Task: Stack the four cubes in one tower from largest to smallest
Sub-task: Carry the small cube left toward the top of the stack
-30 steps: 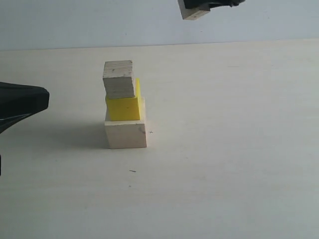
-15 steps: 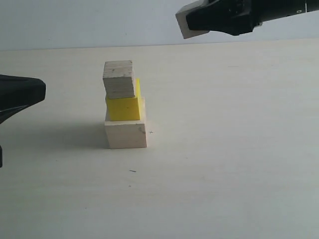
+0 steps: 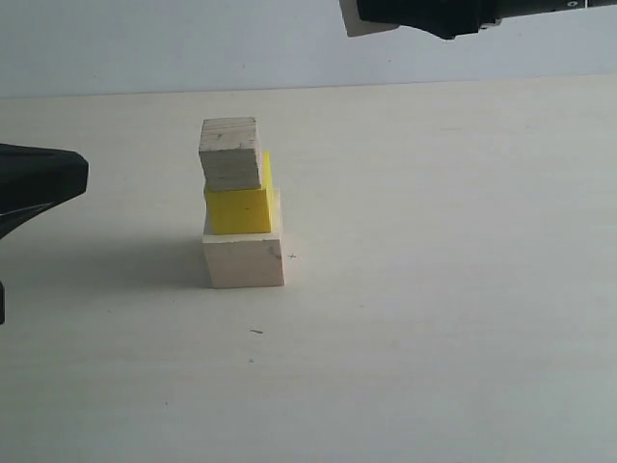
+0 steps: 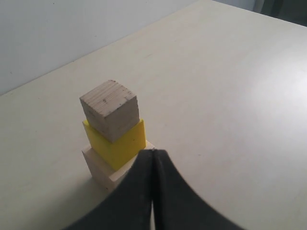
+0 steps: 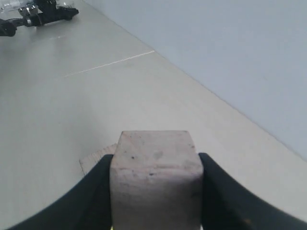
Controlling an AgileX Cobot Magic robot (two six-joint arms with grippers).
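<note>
Your right hand [image 3: 381,12] grips the small cube [image 5: 154,163] high over the bench [image 3: 434,289], right of the three-cube tower [image 3: 239,207] it seems meant to cap, while your left hand [image 4: 152,191], pinched closed and empty, sits clear at left.

Left gripper [image 3: 69,183]: well above the table at the left edge of the scene, black, tip pointing right. Only the front of it shows from outside; the arm behind is cut off by the frame. In the left wrist view [image 4: 152,158] its two fingers [image 4: 132,196] lie pressed together along one thin seam.

Right gripper [image 3: 386,12]: high at the far right, lying nearly level, reaching left, well above table height. In the right wrist view [image 5: 156,165] the jaws stand partly apart, one on each side face of the small pale wooden cube [image 3: 353,23], clamped on it. The cube's front end juts past the fingertips.
</note>
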